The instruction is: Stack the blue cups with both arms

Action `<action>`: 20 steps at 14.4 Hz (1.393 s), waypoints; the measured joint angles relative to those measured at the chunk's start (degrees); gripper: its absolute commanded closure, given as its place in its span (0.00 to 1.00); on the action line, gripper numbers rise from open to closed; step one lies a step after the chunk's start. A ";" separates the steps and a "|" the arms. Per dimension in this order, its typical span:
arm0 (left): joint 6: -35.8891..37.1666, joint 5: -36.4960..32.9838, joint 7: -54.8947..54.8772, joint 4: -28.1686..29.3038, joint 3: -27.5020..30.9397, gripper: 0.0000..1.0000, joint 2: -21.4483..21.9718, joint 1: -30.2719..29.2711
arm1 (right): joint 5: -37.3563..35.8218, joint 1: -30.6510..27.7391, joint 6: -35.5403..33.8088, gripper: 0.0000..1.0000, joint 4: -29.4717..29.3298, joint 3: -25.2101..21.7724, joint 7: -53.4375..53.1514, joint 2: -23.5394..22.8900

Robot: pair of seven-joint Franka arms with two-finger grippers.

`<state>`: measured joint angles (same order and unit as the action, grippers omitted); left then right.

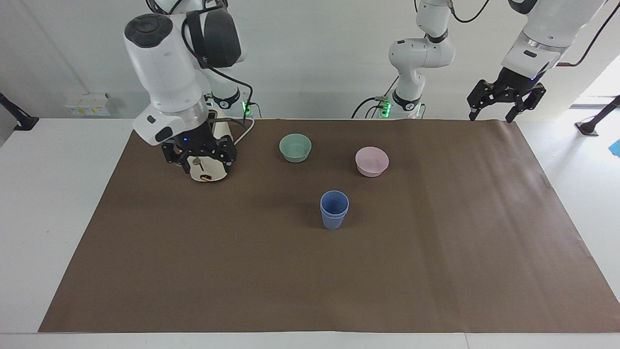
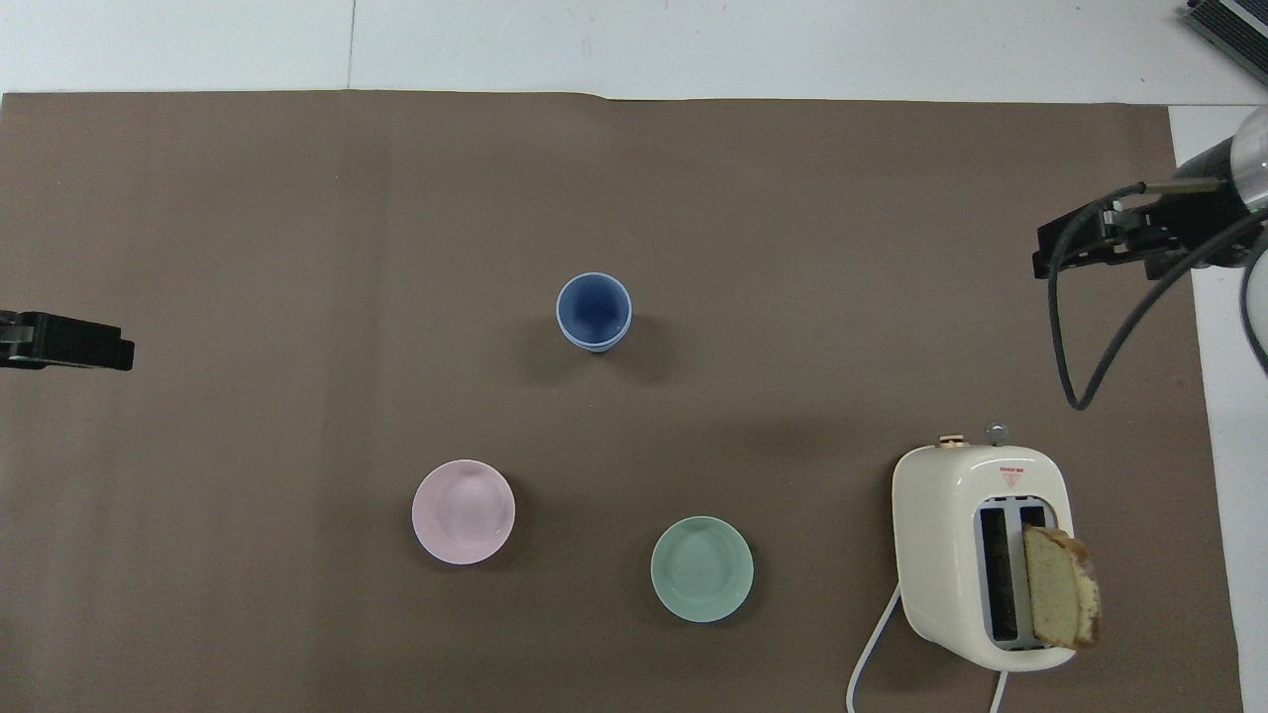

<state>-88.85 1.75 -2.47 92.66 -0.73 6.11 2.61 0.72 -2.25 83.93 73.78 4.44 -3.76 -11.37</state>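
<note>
The right claw is held released and empty, its fingers spread, raised in the air in front of the cream toaster at the right arm's end of the desk; in the overhead view the same claw is seen over the edge of the brown mat, with a black cable looped beneath it. The left claw is likewise held released and empty, raised over the middle of the mat's side at the left arm's end, where the left arm waits; only its tip is shown in the overhead view. The two blue cups are found already nested, one inside the other, standing upright near the middle of the mat, well apart from both claws; from above, a single blue opening with a double rim is presented. Nearer to the robots than the cups, a pink bowl and a green bowl are set apart from each other, the green one toward the toaster. A slice of bread is seen standing in one slot of the toaster, and a white cord is trailed from its body.
</note>
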 measured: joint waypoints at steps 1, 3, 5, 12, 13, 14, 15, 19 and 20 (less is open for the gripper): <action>0.00 0.00 0.00 0.00 0.00 0.00 0.00 0.00 | 0.04 -0.24 -0.32 0.00 0.02 0.01 0.00 0.27; 0.00 0.00 0.00 0.00 0.00 0.00 0.00 0.00 | 0.04 -0.64 -1.10 0.00 0.10 0.00 0.00 0.83; 0.00 0.00 0.00 0.00 0.00 0.00 0.00 0.00 | 0.01 -0.93 -1.94 0.00 0.17 0.00 0.00 1.16; 0.00 0.00 0.00 0.00 0.00 0.00 0.00 0.00 | 0.01 -1.08 -2.08 0.00 0.17 0.00 0.00 1.23; 0.00 0.00 0.00 0.00 0.00 0.00 0.00 0.00 | 0.01 -1.08 -2.08 0.00 0.17 0.00 0.00 1.23; 0.00 0.00 0.00 0.00 0.00 0.00 0.00 0.00 | 0.01 -1.08 -2.08 0.00 0.17 0.00 0.00 1.23; 0.00 0.00 0.00 0.00 0.00 0.00 0.00 0.00 | 0.01 -1.08 -2.08 0.00 0.17 0.00 0.00 1.23; 0.00 0.00 0.00 0.00 0.00 0.00 0.00 0.00 | 0.01 -1.08 -2.08 0.00 0.17 0.00 0.00 1.23; 0.00 0.00 0.00 0.00 0.00 0.00 0.00 0.00 | 0.01 -1.08 -2.08 0.00 0.17 0.00 0.00 1.23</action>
<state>-88.84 1.75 -2.47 92.66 -0.73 6.11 2.61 0.73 -3.33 81.86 73.95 4.44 -3.76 -10.13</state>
